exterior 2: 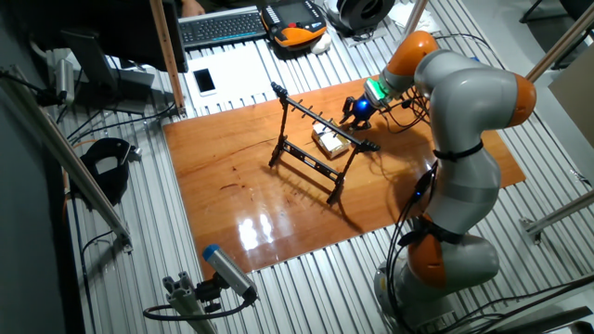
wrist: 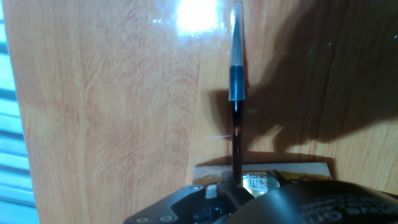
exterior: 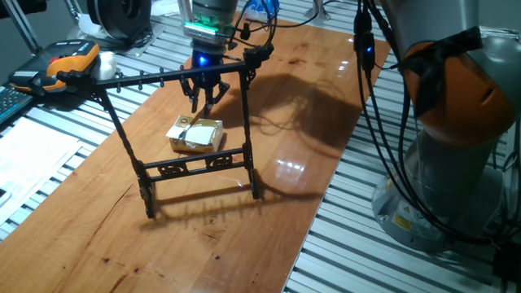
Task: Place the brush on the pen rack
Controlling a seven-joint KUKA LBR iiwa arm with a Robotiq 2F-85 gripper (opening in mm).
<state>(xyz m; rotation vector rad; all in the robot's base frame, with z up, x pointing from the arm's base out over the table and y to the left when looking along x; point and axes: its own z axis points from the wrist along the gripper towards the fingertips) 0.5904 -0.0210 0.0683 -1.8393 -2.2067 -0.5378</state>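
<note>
Behind pen rack point(exterior: 183, 130), gripper point(exterior: 206, 96) part open around brush point(wrist: 236, 93), pointing outward.

On the table: one pen rack point(exterior: 191, 122), one brush point(wrist: 236, 93), and one yellowish block point(exterior: 196, 134).

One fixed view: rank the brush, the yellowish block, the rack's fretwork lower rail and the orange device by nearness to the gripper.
1. brush, between the fingers of the gripper.
2. yellowish block, just below.
3. fretwork lower rail of the pen rack, nearer the camera.
4. orange device, far left, off the board.
</note>
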